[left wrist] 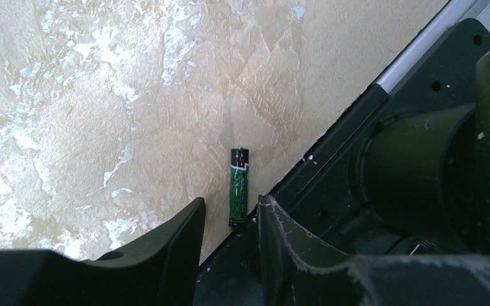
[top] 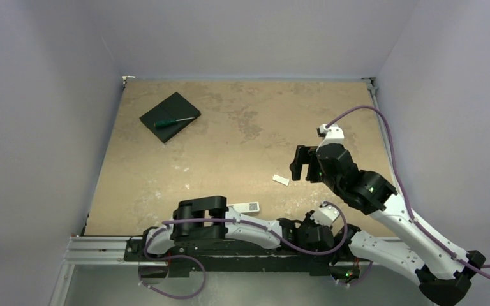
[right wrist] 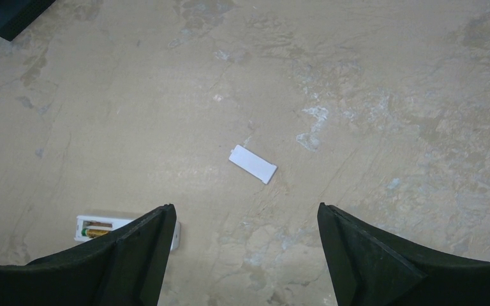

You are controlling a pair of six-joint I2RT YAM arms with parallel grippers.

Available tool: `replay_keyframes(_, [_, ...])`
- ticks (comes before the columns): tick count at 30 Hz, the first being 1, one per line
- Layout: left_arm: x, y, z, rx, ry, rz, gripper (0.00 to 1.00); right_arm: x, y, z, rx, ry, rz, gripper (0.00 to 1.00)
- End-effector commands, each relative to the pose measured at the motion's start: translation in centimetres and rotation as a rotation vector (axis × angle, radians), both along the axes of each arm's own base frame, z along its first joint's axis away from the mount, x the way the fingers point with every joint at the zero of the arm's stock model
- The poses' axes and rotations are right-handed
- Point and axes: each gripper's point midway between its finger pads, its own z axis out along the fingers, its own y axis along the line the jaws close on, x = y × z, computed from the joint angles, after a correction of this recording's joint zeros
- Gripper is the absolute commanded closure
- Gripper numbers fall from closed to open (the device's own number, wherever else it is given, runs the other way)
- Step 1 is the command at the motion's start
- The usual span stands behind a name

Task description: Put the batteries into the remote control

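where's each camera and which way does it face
Top external: above and behind left arm and right arm, overlooking the table; both show.
Left wrist: on the left arm, looking down at a battery beside the base rail; left hand shows.
Right wrist: on the right arm, looking down at the white cover and remote control; right hand shows.
Shared: top and right wrist see white cover and remote control.

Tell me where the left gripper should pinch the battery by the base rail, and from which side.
Pinch the battery across its green mid-body, from above, the left gripper straddling its length. It lies flat close beside the black base rail, so the rail-side finger has little room.
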Motion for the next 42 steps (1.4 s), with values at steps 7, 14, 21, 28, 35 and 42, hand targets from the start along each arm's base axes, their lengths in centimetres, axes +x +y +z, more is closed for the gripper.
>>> replay_keyframes(7, [-0.6,4.5,-7.0,0.243,-0.019,-0.03,0.82,0.1,0.4,0.4,0.04,-0.011,0.003,0.09])
replay_keyframes(14, [-0.4,5.5,-7.1,0.257,-0.037,-0.045,1.0,0.2,0.7,0.2,0.042,-0.004,0.004,0.09])
replay_keyframes(21, [0.5,7.6,-4.9,0.312,-0.127,-0.108,1.0,0.3,0.9,0.5,0.036,-0.012,0.024,0.09])
replay_keyframes(28, [0.7,10.6,-2.5,0.389,-0.175,-0.206,1.0,-0.1,1.5,0.6,0.012,-0.004,0.094,0.09])
replay_keyframes(35, [1.9,14.4,-0.7,0.43,-0.214,-0.185,1.0,-0.4,2.4,0.3,0.015,0.007,0.156,0.09])
replay_keyframes(42, [4.2,16.4,3.3,0.409,-0.249,-0.184,1.0,-0.3,2.9,0.3,0.015,0.017,0.178,0.09])
